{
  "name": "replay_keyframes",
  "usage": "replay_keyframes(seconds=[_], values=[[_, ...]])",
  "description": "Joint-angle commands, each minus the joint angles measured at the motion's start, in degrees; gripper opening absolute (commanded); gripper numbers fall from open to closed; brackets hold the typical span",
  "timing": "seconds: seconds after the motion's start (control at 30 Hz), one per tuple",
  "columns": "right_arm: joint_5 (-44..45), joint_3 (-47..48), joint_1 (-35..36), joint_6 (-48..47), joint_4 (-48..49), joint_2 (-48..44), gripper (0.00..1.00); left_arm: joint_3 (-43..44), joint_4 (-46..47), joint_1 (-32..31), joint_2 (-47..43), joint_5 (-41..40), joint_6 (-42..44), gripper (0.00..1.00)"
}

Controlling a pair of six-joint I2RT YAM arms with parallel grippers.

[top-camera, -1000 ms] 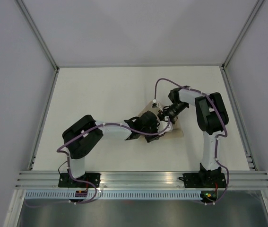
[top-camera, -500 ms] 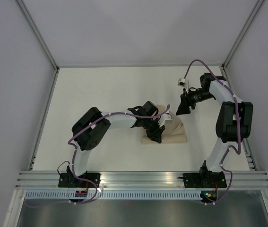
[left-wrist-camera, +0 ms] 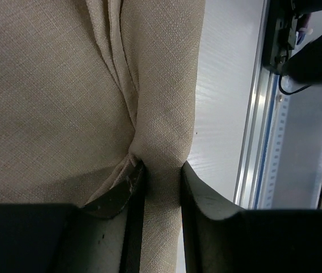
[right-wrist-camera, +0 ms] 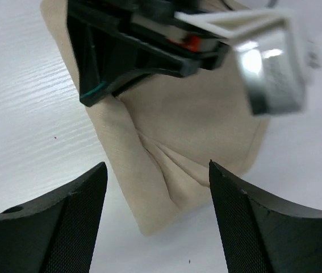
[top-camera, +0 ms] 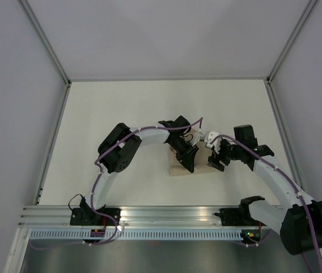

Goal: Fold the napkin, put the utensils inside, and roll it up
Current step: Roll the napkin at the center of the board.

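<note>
Napkin [top-camera: 202,164], a thin plain tan-brown sheet with a matte woven surface, lies on the white counter [top-camera: 121,114] roughly midway between the two arms, somewhat nearer the near edge than the far wall. In the top view both wrists cover much of it, so its full outline cannot be told; bare cloth shows at its near left corner and in the strip between the wrists. Left pincer [top-camera: 188,162] sits over the left part of the sheet. The left wrist view shows the left pincer [left-wrist-camera: 159,170] clamped on a raised ridge of the napkin [left-wrist-camera: 47,85]: the cloth is gathered upward and squeezed between the two dark fingers [left-wrist-camera: 206,199], with creases fanning away from the pinch. The silver aluminium rail [left-wrist-camera: 257,114] at the counter's near edge runs beyond the cloth in that view. Right pincer [top-camera: 216,159] hangs over the right part of the sheet, close beside the left wrist. In the right wrist view its jaws stand wide apart with nothing between them: the right pincer [right-wrist-camera: 158,170] frames a corner of the napkin [right-wrist-camera: 206,125] below, which shows a soft diagonal crease, and its fingers [right-wrist-camera: 75,222] touch no cloth.
</note>
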Motion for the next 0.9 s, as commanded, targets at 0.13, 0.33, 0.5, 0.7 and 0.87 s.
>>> replay_keyframes(seconds=[0.13, 0.33, 0.5, 0.7, 0.87], values=[[16.09, -9.31, 16.7, 1.85, 17.05, -0.92, 0.77, 2.07, -12.71, 0.73, 6.7, -2.31, -2.74, 0.02], [22.69, -11.95, 26.19, 3.17, 21.54, 1.46, 0.77, 4.79, -15.52, 0.91, 8.55, -1.96, -3.54, 0.02], [24.89, -11.77, 30.5, 3.26, 22.42, 5.14, 0.75, 6.38, -16.49, 0.91, 9.95, -1.87, -4.59, 0.02], [25.15, -11.6, 31.3, 4.05, 22.77, 7.17, 0.55, 8.05, -16.67, 1.61, 10.48, -2.22, -6.96, 0.1], [23.14, -10.72, 31.21, 3.44, 20.23, 8.57, 0.36, 7.18, -12.29, 2.31, 7.5, -3.27, -11.52, 0.31]])
